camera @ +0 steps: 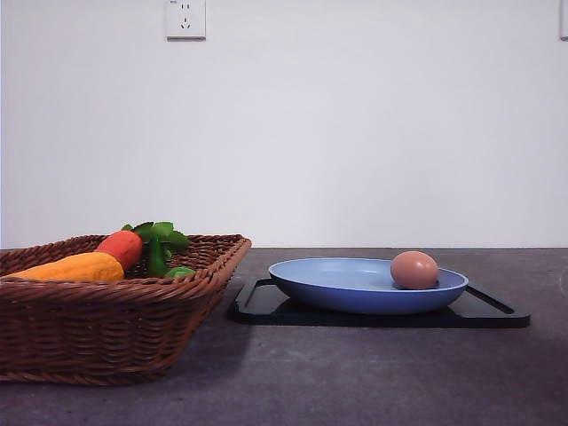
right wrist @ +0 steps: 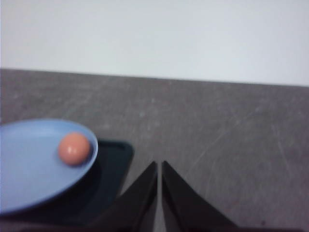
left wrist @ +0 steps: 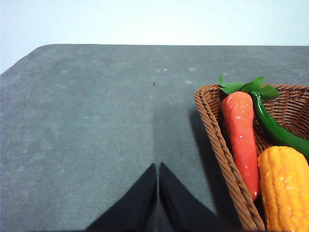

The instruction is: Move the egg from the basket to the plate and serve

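One egg (camera: 414, 269) rests near the plate (camera: 337, 288) rim on the black tray (camera: 266, 306); with both grippers, left (left wrist: 158, 166) and right (right wrist: 159, 164), closed empty, an abrupt serving lift could roll it off.

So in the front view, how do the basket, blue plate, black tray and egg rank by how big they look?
Largest to smallest as they appear:
1. basket, though it sits nearest the camera, which inflates it
2. black tray, wider than the plate resting on it
3. blue plate
4. egg, clearly smallest
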Action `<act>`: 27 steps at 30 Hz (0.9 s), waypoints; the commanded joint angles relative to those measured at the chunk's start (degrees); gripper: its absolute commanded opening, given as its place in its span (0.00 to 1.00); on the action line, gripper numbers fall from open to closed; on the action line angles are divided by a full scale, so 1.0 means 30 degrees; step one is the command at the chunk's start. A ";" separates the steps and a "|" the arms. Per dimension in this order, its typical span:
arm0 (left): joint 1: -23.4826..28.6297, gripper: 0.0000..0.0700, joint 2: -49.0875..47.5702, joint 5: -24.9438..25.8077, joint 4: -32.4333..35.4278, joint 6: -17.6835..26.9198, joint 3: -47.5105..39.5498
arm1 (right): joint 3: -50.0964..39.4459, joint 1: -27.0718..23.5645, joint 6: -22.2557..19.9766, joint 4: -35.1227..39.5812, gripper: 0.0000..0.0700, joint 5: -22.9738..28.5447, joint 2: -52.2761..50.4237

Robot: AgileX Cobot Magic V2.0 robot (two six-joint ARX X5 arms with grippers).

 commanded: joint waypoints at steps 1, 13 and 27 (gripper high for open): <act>0.0022 0.00 -0.0044 -0.0066 -0.0122 -0.0015 -0.0291 | -0.0162 0.0015 0.0532 -0.0292 0.00 -0.0035 -0.0015; 0.0022 0.00 -0.0044 -0.0066 -0.0117 -0.0015 -0.0291 | -0.0162 0.0020 0.1105 -0.1625 0.00 0.0016 -0.0015; 0.0022 0.00 -0.0044 -0.0066 -0.0122 -0.0015 -0.0291 | -0.0162 0.0015 0.1100 -0.1654 0.00 0.0017 -0.0015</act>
